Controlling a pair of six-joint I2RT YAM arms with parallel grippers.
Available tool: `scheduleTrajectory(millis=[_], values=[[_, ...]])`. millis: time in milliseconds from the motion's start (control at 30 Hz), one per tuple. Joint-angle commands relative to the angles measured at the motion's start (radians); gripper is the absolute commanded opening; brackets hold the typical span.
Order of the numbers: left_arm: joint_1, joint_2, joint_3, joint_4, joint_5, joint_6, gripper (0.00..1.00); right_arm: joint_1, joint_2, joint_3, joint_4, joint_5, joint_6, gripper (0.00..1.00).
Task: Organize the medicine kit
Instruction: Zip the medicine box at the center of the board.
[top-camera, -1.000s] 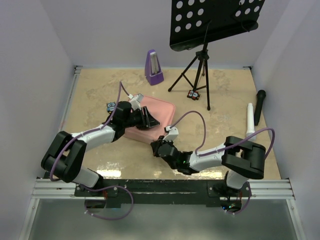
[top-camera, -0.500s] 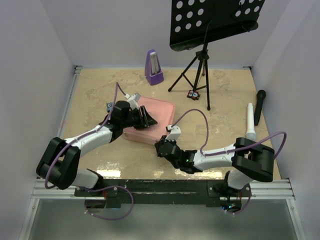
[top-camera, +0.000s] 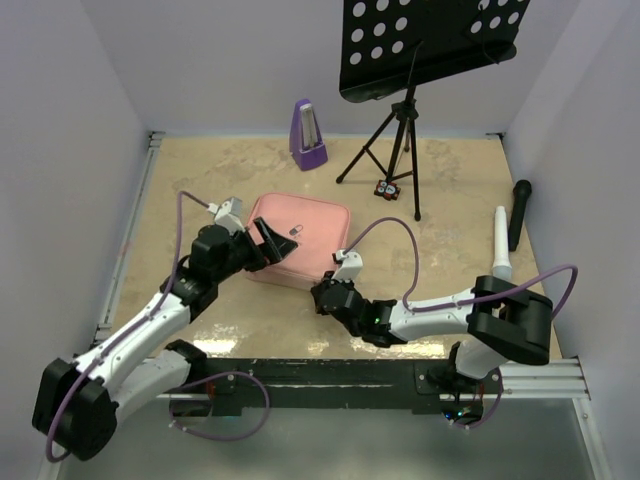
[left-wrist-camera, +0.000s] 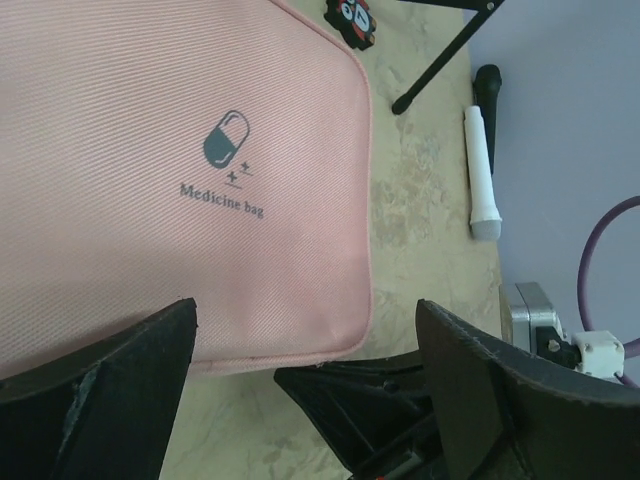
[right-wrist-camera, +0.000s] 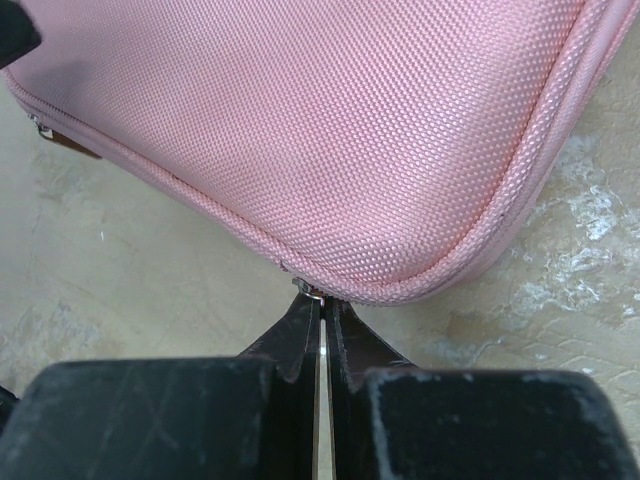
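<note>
Medicine kit (top-camera: 300, 238): pink, square, soft-sided zip case with rounded corners and finely woven fabric; lid bears a grey pill logo (left-wrist-camera: 224, 139) above the words "Medicine bag"; case shut, lid uppermost, lying flat on the beige marbled worktop (top-camera: 200, 170), near its middle and slightly left; its edges run a little oblique to the worktop's edges; a small metal zip pull (right-wrist-camera: 308, 290) shows on the piped seam at the near corner.

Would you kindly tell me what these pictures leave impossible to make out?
Inside the medicine kit: lid shut, every view.
The zipper pull: right wrist view, mostly hidden inside the shut right hand.
The markings on the small trinket by the stand: top view, too small to read.
</note>
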Motion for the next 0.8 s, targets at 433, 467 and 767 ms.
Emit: scheduleTrajectory(millis=[433, 467, 767], values=[[0.002, -0.138, -0.139, -0.17, -0.205, -0.269, 0.87, -0.002, -0.011, -0.002, -0.058, -0.008, -0.021, 0.0], [0.002, -0.121, -0.136, -0.16, -0.212, -0.271, 0.85, -0.002, -0.006, -0.002, -0.058, -0.008, -0.022, 0.0], [0.003, 0.026, -0.09, -0.11, -0.233, -0.245, 0.68, -0.002, -0.024, -0.009, -0.072, -0.023, -0.032, 0.0]])
